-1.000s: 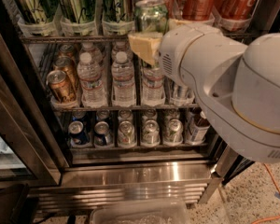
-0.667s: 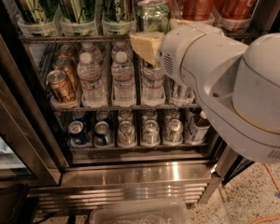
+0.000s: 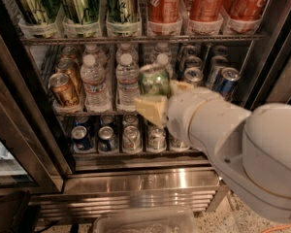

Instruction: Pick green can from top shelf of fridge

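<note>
**Green can's off the shelf, nearly done**

Gripper (image 3: 166, 97) is clamped on the green can (image 3: 154, 80), clear of the top shelf (image 3: 136, 39), hanging by the front edge of the water bottle rack (image 3: 94, 111). I'd guess only backing away from the fridge (image 3: 136, 178) is left.

Gripper (image 3: 165, 97): cream pads, white arm (image 3: 242, 149), clamped on green can (image 3: 154, 80) before the bottle rack (image 3: 102, 112). Top shelf (image 3: 136, 39): green cans (image 3: 80, 4) with dark script left, red cola cans (image 3: 163, 4) right. Gold can (image 3: 63, 89) below. Fridge (image 3: 24, 110) frame dark; base (image 3: 140, 181) steel-grey.
</note>
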Tool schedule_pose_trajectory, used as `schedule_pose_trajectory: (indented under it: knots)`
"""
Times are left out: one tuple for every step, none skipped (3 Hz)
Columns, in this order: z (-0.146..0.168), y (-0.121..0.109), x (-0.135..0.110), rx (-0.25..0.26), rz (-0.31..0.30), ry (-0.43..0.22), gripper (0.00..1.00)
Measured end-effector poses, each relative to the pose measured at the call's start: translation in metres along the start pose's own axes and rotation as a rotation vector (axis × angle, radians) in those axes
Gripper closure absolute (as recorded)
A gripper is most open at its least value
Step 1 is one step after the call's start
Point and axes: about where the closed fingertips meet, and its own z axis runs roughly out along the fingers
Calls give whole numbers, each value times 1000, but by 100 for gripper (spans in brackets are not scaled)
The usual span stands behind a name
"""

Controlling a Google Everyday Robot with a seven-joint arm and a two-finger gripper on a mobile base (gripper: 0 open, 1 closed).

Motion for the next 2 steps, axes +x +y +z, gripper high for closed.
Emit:
schedule_pose_trajectory:
  knots:
    - [-5,28,43,-110,-10,80,100]
    - [-5,33,46,-129,-35,96,100]
